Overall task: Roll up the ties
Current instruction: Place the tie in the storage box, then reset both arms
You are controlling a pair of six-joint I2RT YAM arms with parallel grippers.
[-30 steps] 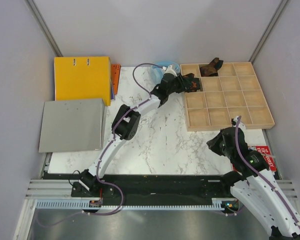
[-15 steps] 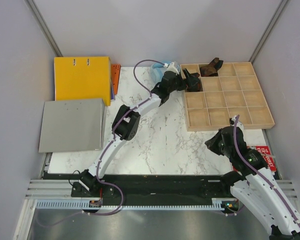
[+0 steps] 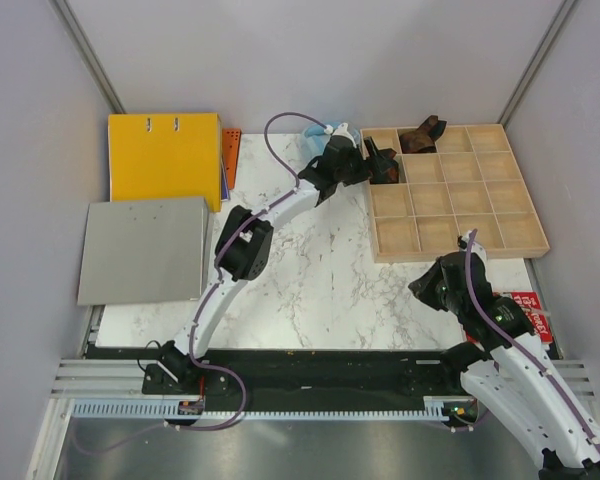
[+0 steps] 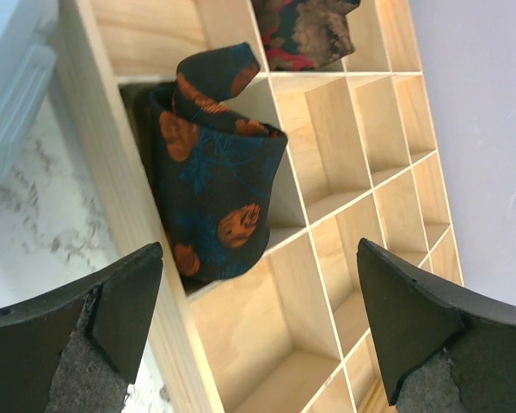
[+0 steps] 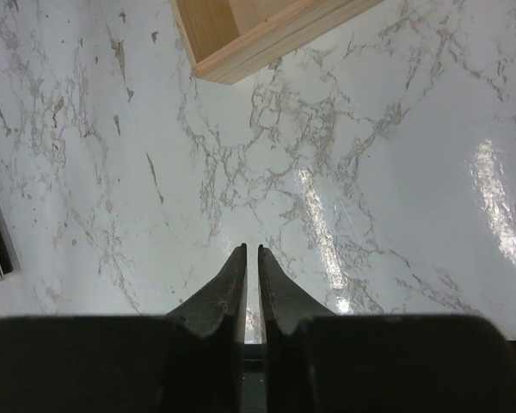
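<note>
Change vs a second ago: the left gripper was clamped on the black-and-orange tie over the tray. Now its fingers are spread wide and the roll is released. It has also backed off slightly toward the tray's left wall. The right arm has drifted a bit left.

Right gripper: tips all but pressed together with a hairline slit, pinching nothing. It hovers over marble just off the tray's near-left corner.

Room:
- The tray sits at the bench's far-right corner, close to the right wall.
- Open marble runs from the tray's near edge to the bench's near edge, and left to the grey board.
- The grey board overhangs the left edge.
- The yellow binder is in the far-left corner.
- The light-blue plastic container is just beside the tray's far-left corner, behind the left wrist.

Containers:
- The black-and-orange roll stands in the tray's left column, second cell from the far edge, with its loose tail poking above the dividers.
- The brown tie is in the far row, second cell from the left, sticking up over the rim.
- The two cells are diagonal neighbours.
</note>
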